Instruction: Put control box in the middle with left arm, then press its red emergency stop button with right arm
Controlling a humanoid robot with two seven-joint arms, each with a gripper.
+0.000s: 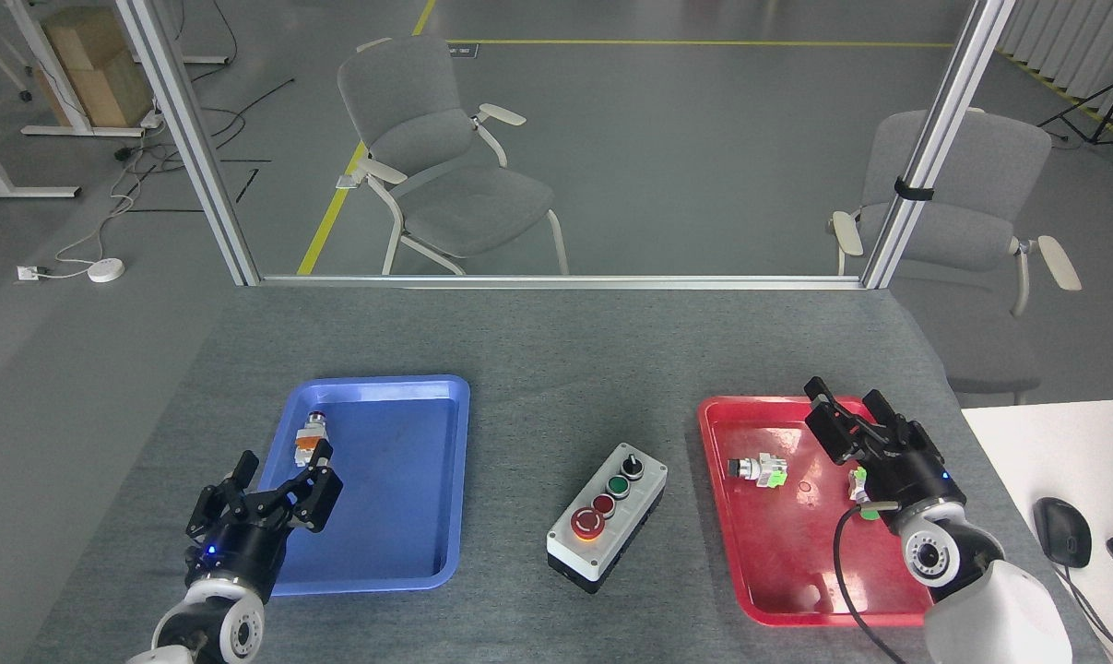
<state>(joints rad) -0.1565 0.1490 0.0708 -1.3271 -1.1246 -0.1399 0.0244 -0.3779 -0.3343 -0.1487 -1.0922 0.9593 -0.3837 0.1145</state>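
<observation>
The control box (607, 515) lies on the bare grey tabletop (556, 350) between the two trays, slanted, with its black knob at the far end. Its red emergency stop button (587, 524), ringed in yellow, sits at the near end. My left gripper (275, 481) hovers open over the near left corner of the blue tray (385, 480), nothing between its claws. Over the right side of the red tray (777, 553), well right of the box, my right gripper (844, 413) is open and empty.
A small orange and silver push-button part (311, 437) lies at the blue tray's far left. In the red tray lie a green-bodied part (761, 469) and another (862, 489) partly hidden by my right wrist. A white table with a mouse (1061, 530) stands at the right.
</observation>
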